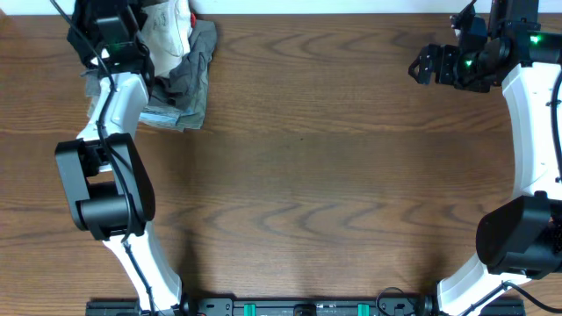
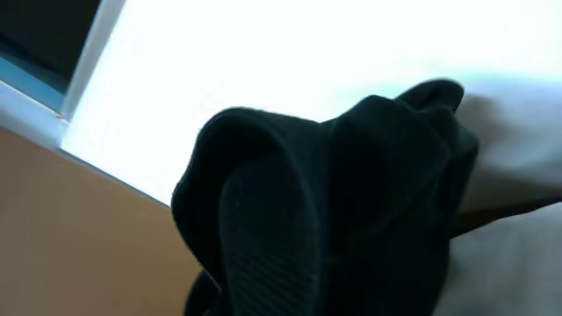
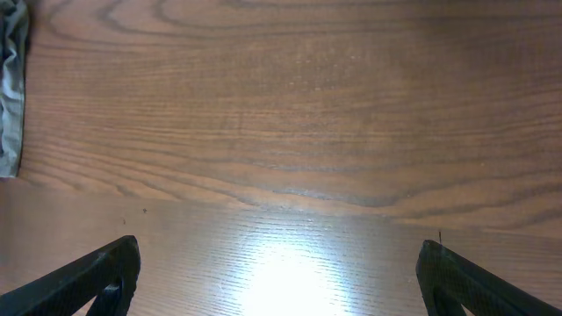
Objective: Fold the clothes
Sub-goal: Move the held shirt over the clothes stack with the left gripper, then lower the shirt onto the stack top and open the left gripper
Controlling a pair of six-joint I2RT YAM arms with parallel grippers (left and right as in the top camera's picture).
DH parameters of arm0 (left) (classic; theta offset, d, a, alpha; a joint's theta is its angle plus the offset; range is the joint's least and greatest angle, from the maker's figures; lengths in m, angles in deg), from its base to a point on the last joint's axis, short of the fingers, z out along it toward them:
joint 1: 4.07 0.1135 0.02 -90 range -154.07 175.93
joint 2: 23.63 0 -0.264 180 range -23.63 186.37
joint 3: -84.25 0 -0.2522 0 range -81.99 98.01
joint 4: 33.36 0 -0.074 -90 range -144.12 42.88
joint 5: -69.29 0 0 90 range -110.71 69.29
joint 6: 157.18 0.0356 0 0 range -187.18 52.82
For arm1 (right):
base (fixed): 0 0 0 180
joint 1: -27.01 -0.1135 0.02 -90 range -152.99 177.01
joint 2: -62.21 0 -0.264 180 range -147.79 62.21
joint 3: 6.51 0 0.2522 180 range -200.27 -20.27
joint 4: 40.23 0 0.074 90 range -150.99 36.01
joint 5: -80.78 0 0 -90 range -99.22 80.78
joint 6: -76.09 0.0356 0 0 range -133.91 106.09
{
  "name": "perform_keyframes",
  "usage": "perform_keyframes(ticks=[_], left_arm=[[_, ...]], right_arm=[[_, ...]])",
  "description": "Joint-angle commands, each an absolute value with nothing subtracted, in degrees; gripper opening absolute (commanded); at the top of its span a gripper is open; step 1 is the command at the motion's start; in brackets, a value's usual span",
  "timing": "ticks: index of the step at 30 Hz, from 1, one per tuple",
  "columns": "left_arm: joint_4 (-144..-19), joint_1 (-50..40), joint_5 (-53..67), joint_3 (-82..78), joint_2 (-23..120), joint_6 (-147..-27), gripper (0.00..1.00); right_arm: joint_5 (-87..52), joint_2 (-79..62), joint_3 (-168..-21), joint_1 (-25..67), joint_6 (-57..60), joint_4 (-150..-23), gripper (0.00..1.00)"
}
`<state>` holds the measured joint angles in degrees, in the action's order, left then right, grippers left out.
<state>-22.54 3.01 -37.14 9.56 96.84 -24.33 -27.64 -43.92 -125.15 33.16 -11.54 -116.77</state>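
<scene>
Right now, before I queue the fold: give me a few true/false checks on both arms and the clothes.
1. The right gripper has its jaws open over bare table. True.
2. The black garment lies spread flat at the table's centre. False: it is bunched up close in front of the left wrist camera, and the centre is bare wood.
3. The left arm reaches to the clothes pile at the far left corner. True.
4. The right gripper holds a grey garment. False: nothing is between its jaws; grey fabric shows only at the left edge of its wrist view.
</scene>
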Motion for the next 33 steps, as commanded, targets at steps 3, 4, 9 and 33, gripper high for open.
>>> perform_keyframes(ticks=[3, 4, 9, 33], left_arm=[[-24.29, -0.05, -36.55, 10.54, 96.92, -37.55, 0.06], [-25.12, -0.69, -36.26, 10.54, 96.95, -39.04, 0.06], [-28.22, -3.35, -36.11, 10.5, 97.4, -46.65, 0.06], [-41.86, -12.03, -33.55, 10.5, 87.48, -49.03, 0.98]], right_arm=[[-28.09, -44.29, -124.78, 31.5, -11.19, -116.88, 0.99], [-28.09, -44.29, -124.78, 31.19, -11.19, -116.88, 0.98], [-28.09, -44.29, -124.78, 29.88, -11.21, -117.26, 0.99], [-28.07, -44.29, -124.65, 28.94, -11.24, -117.63, 0.99]])
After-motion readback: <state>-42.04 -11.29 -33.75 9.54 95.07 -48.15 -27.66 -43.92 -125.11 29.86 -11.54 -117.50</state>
